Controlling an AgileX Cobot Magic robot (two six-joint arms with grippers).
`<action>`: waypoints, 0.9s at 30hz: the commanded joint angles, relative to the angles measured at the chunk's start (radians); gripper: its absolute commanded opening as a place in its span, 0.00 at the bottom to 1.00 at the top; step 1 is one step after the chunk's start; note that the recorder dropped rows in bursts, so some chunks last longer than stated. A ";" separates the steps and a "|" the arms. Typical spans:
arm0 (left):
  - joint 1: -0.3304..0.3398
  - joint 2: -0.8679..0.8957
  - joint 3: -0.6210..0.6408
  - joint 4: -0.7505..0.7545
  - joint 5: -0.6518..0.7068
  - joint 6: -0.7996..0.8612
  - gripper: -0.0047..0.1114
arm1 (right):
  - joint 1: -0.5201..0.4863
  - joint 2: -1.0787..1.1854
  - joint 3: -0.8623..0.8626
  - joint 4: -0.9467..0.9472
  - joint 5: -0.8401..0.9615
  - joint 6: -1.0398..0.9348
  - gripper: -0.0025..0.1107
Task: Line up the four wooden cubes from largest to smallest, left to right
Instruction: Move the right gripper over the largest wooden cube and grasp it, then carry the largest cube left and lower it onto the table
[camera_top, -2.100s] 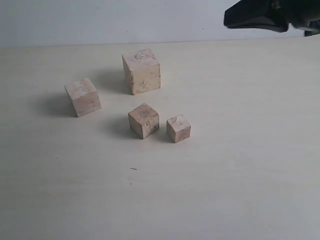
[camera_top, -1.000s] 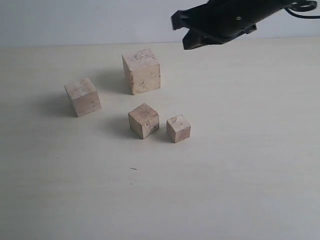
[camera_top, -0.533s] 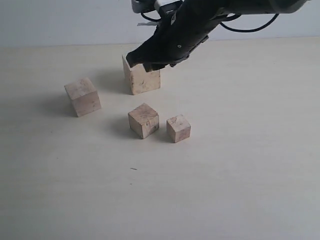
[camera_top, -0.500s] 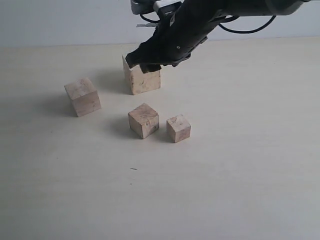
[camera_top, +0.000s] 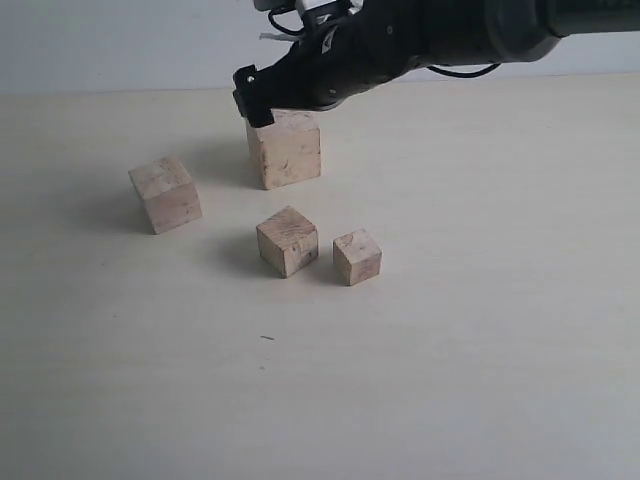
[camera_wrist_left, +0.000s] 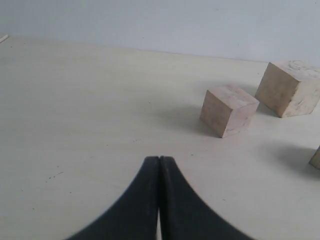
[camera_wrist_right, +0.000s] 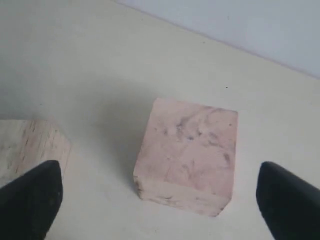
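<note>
Four pale tan, dark-flecked wooden cubes are counted on a table (camera_top: 480, 320): largest cube (camera_top: 287, 152) at the back beneath the spread-fingered right gripper (camera_top: 262, 100), second cube (camera_top: 166, 194) left, third cube (camera_top: 287, 241) and smallest cube (camera_top: 357, 257) nearer, side by side. Left gripper (camera_wrist_left: 159, 165) is seen pressed together.

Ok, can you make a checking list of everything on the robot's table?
Surface: pale table, one tiny dark speck.
Job's things: not lined up; largest cube at the back, second cube front-left of it, third cube and smallest cube side by side in front.
Clutter: nothing seen.
Grippers: right gripper open, over the largest cube; left gripper shut, holding nothing.
Cables: dark cable on the right arm.
Surroundings: plain wall.
</note>
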 joint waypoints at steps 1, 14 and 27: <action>-0.006 -0.006 0.001 0.004 -0.008 -0.006 0.04 | 0.002 0.061 -0.068 -0.008 -0.026 0.002 0.95; -0.006 -0.006 0.001 0.004 -0.008 -0.006 0.04 | 0.002 0.236 -0.279 -0.113 0.060 0.063 0.95; -0.006 -0.006 0.001 0.004 -0.008 -0.006 0.04 | 0.002 0.318 -0.354 -0.342 0.141 0.323 0.95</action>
